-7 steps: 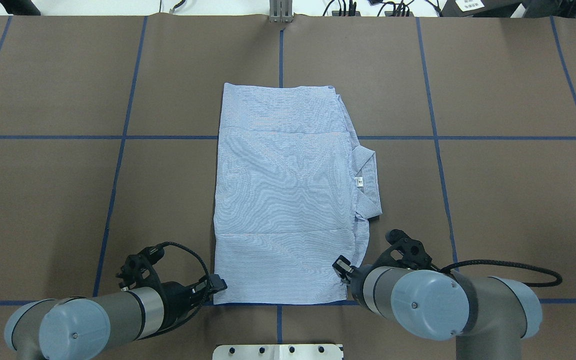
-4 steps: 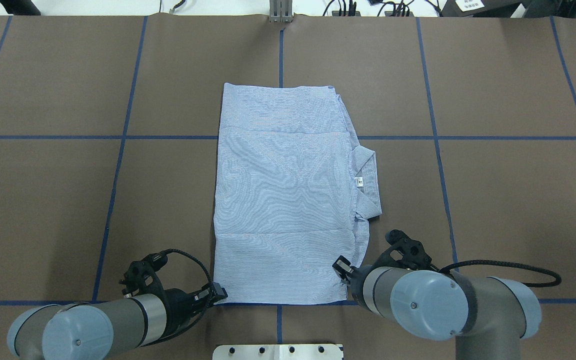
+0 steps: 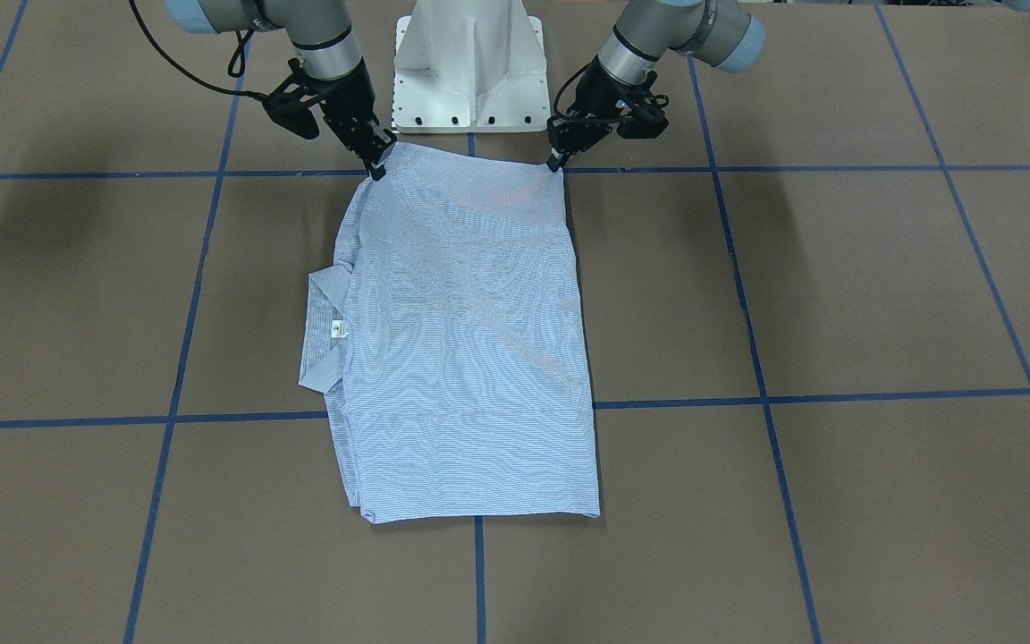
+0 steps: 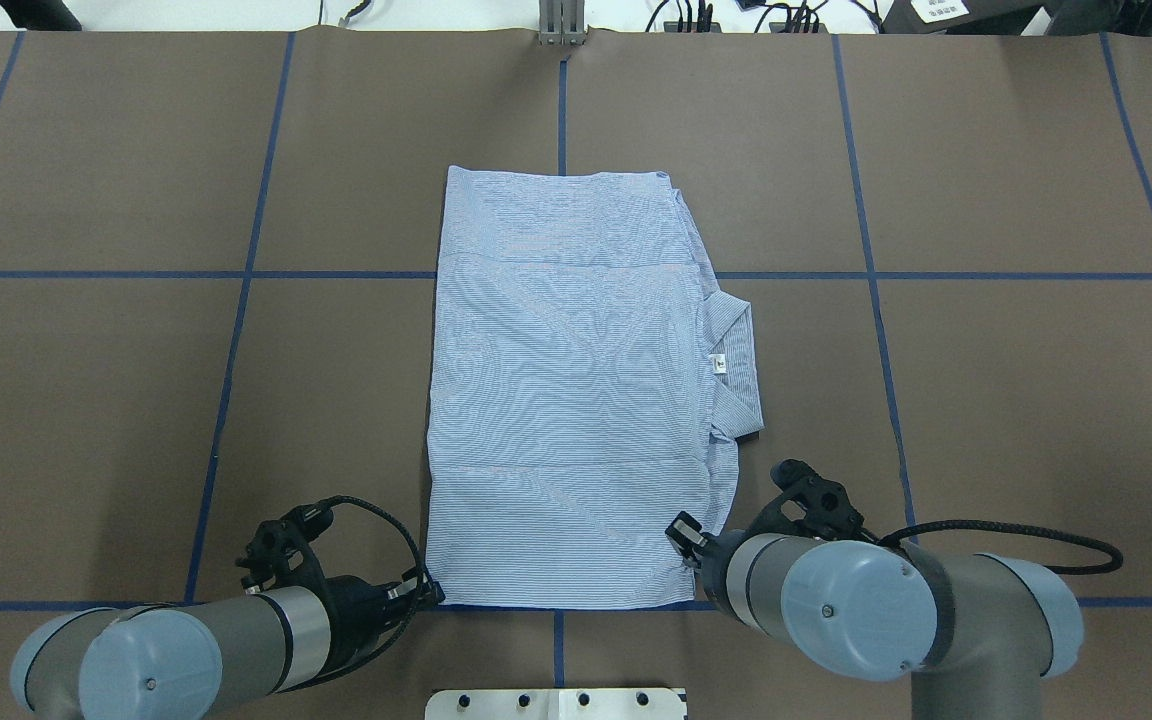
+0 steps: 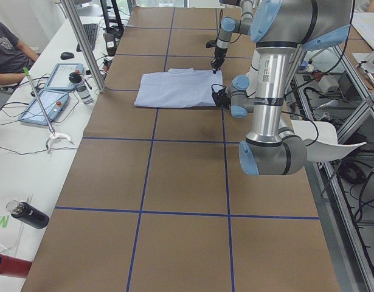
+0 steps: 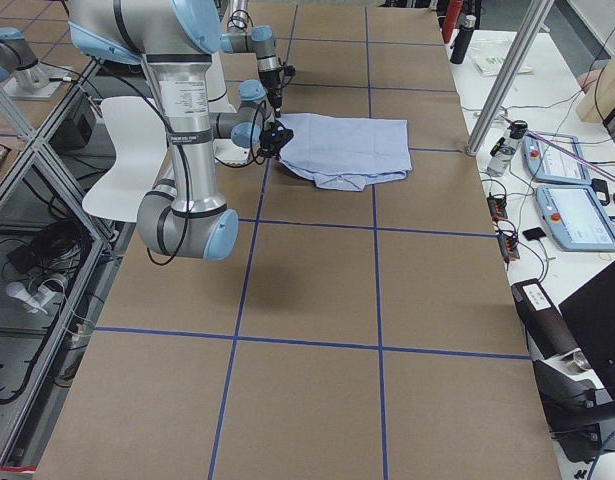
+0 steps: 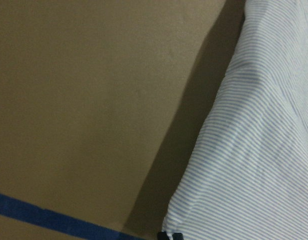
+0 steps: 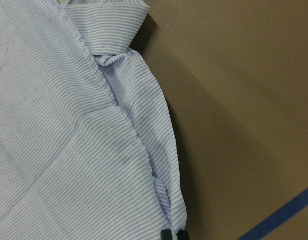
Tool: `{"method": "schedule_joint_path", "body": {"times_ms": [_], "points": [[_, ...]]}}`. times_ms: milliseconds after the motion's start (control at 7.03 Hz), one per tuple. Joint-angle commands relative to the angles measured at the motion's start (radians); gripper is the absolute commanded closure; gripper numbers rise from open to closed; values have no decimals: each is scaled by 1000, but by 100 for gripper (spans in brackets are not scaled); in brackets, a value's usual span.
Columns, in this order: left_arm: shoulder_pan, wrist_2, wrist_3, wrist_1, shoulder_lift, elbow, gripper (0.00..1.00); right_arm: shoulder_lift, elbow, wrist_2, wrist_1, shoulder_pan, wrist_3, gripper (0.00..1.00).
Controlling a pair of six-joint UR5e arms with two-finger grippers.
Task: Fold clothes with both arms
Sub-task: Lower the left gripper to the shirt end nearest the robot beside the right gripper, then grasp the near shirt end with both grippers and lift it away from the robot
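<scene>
A: Shirt (image 4: 566, 400), where is it?
B: Mid table (image 4: 986, 400), lying flat, folded into a long rectangle. The collar (image 4: 736, 360) sticks out toward the robot's right, with a white label (image 4: 720, 364) on it.
A: Left gripper (image 3: 558, 161)?
B: At the shirt's near left corner. Jaws narrow, pinched on the hem.
A: Right gripper (image 3: 379, 168)?
B: At the near right corner. Jaws narrow too, nipping the cloth edge.
A: Anything else?
B: Blue tape lines (image 4: 236, 275) grid the brown table.

The brown table (image 4: 86, 400), gridded with blue tape lines (image 4: 236, 275), bears a folded light blue shirt (image 4: 566, 400) at centre.
</scene>
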Motion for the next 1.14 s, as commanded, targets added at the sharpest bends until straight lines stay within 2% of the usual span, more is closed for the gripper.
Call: {"method": "schedule_joint_path", "body": {"times_ms": [0,284,426,569,711,853,995], "points": [[1,-5,-67,1,27,-114,100,-6,36,-7,-2,4,4,100],[1,-14,-168,-2,56,-246,100,-47,158,4,-9,5,65,100],[1,-14,-226,-7,75,-292,100,-101,264,16,-9,7,68,100],[1,-15,-227,-8,75,-294,100,-121,318,58,-9,33,68,100],[-1,-15,-234,-11,76,-325,100,-106,322,127,-9,106,68,100],[-4,-15,-240,-12,76,-352,100,-81,311,266,-8,213,67,100],[-48,-24,-239,-13,61,-354,100,-33,236,325,-6,284,61,100]]}}
